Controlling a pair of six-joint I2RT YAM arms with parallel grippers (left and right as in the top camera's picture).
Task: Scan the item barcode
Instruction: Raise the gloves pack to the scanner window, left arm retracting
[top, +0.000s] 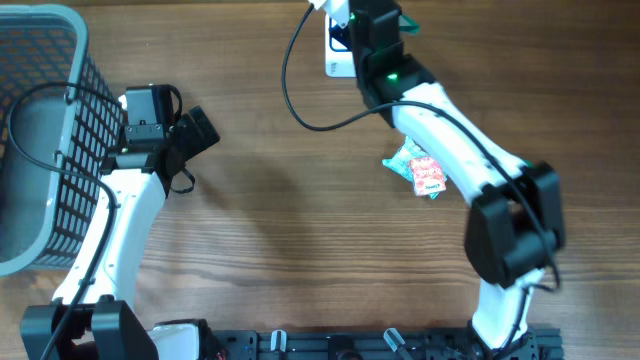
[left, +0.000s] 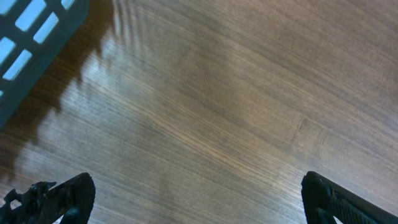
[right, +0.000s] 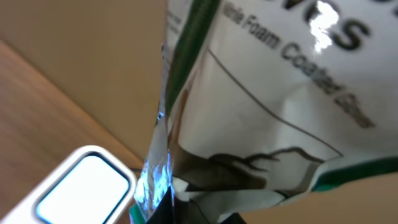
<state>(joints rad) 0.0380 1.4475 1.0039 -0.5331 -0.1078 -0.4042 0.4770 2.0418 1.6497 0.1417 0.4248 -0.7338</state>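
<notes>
My right gripper is at the far edge of the table, shut on the item, a white and green glove packet. In the right wrist view the packet fills the frame above my right gripper, and no barcode shows on the side I see. The white scanner with its lit window lies just to the left of the packet. From overhead, the scanner is partly under the right gripper, and only a green corner of the packet shows. My left gripper hangs open over bare wood, holding nothing.
A grey wire basket stands at the left edge, and its corner shows in the left wrist view. A red and green snack packet lies on the table beside the right arm. A black cable loops from the right gripper.
</notes>
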